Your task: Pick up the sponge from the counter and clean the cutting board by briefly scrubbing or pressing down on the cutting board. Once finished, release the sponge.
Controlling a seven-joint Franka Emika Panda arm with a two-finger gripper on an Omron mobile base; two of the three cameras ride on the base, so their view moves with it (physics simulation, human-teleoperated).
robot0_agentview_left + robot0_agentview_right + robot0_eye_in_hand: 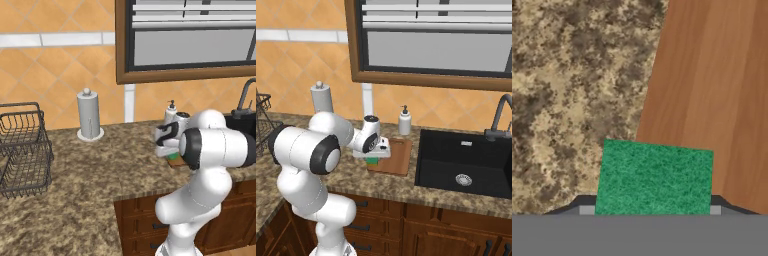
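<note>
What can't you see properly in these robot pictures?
- Sponge: its near end is cut off at the bottom of the hand view, and the hand covers most of it in the right base view.
- Gripper: the sponge hides the fingertips, so the grip cannot be confirmed.
- Cutting board: the arm hides it in the left base view, and partly in the right base view.
- Faucet: cut off by the right edge.

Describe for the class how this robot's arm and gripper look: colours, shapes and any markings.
The arm is glossy white, built of rounded, bulbous segments joined by dark grey to black bands and round caps at the joints. No cables or markings show. The gripper ends in two small fingers, dark with pale grey tips, on a white hand with black trim.
</note>
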